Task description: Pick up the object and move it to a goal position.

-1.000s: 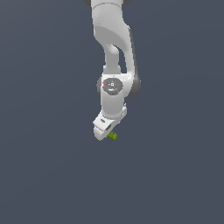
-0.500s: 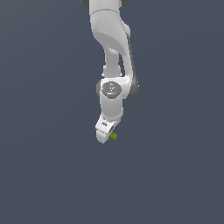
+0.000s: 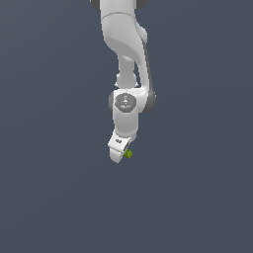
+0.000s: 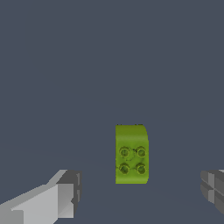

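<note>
The object is a small lime-green block with several studs on one face, lying on the flat grey surface. In the wrist view it sits between my two fingertips, with wide gaps on both sides, so my gripper is open and touches nothing. In the exterior view the object shows as a green speck beside the lower end of the white gripper, which points down at a slant, its fingertips merged with the white hand.
The white arm comes down from the top of the exterior view. Plain dark grey ground fills everything around it.
The arm has shifted slightly, bringing the gripper a little lower and closer over the green block. The block itself stays where it was.
</note>
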`<state>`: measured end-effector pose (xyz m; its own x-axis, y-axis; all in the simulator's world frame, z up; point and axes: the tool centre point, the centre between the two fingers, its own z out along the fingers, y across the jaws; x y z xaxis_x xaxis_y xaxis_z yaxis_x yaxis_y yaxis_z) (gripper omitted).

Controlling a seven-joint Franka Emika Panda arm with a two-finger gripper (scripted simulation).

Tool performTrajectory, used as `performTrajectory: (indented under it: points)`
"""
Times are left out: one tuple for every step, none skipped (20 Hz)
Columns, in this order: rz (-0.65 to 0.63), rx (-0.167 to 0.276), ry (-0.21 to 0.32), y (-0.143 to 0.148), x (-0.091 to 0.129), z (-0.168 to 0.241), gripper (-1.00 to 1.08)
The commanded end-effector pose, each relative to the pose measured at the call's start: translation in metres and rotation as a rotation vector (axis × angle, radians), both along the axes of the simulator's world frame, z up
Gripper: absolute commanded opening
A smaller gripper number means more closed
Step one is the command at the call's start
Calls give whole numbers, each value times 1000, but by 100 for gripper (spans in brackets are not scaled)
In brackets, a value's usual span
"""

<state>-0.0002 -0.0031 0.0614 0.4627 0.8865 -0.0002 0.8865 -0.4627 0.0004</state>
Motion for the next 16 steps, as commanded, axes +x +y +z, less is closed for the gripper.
performTrajectory:
  points:
    - [1,0,1,0,0,-5,100]
    - [1,0,1,0,0,-8,100]
    - [2,0,1,0,-1,-12,100]
    - [2,0,1,0,-1,-17,100]
    - [2,0,1,0,-1,-22,100]
    - [4,0,1,0,-1,-28,100]
    - [4,0,1,0,-1,-33,100]
    - [4,0,1,0,-1,-38,100]
    - [5,0,0,0,-1,-42,100]
    - [5,0,0,0,-1,-45,100]
    - [5,0,0,0,-1,-47,100]
    - [5,0,0,0,-1,-48,100]
    - [5,0,0,0,0,-49,100]
    - [5,0,0,0,0,-49,100]
    - [5,0,0,0,0,-49,-100]
    - [5,0,0,0,0,-49,-100]
